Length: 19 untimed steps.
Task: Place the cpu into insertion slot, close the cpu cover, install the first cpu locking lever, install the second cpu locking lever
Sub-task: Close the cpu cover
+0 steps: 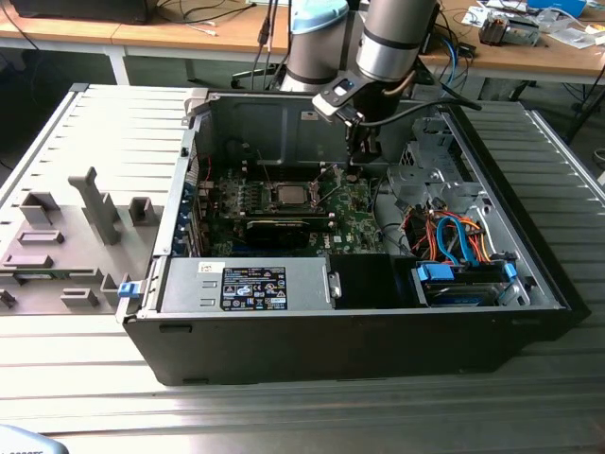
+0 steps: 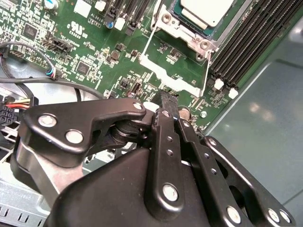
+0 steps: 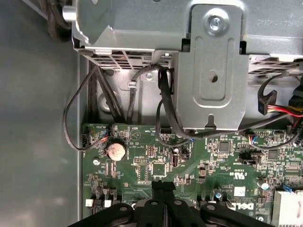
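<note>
The cpu shows its silvery top inside the insertion slot on the green motherboard, in the middle of the open computer case. The cpu cover, a silvery frame, lies around the chip's edges. My gripper hangs above the board beside the socket, toward the exterior view's right. Its black fingers are pressed together with nothing between them. Whether the locking levers are latched is not clear.
Long black memory slots run beside the socket. A grey drive cage and black cables hang over the board's edge near a coin battery. Orange and blue cables fill the case toward the exterior view's right.
</note>
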Each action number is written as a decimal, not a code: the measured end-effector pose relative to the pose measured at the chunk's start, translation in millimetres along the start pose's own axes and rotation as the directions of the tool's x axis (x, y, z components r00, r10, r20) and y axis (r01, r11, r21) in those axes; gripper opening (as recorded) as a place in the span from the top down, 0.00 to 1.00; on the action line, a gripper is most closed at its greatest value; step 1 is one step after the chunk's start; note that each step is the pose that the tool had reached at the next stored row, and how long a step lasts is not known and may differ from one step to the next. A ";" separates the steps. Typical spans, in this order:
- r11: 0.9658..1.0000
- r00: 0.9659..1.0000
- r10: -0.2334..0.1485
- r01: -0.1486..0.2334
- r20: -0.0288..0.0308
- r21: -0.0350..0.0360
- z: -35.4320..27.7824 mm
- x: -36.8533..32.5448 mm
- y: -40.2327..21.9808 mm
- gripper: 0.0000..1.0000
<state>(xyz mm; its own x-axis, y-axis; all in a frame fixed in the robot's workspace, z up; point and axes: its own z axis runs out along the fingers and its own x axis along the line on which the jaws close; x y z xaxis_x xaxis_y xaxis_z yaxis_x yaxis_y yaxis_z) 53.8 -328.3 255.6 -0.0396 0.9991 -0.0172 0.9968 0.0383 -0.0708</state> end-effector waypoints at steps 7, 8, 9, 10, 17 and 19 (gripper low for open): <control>1.000 1.000 0.000 0.000 -0.001 0.000 0.6 0.3 -8.7 0.89; 1.000 1.000 0.000 0.000 -0.001 0.000 0.7 0.4 -10.0 0.89; 1.000 1.000 0.000 0.000 -0.001 0.000 0.9 0.5 -11.8 0.89; 1.000 1.000 0.000 0.000 -0.001 0.000 1.0 0.5 -13.1 0.89; 1.000 1.000 0.000 0.000 -0.001 0.000 1.9 1.0 -26.1 0.89; 1.000 1.000 0.000 0.000 -0.001 0.000 2.1 1.1 -29.9 0.89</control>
<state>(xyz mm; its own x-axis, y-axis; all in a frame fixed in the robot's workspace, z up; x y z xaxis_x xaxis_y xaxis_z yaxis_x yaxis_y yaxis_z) 23.8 -328.3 255.6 -0.0395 0.9991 -0.0162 0.9968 0.0383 -0.0708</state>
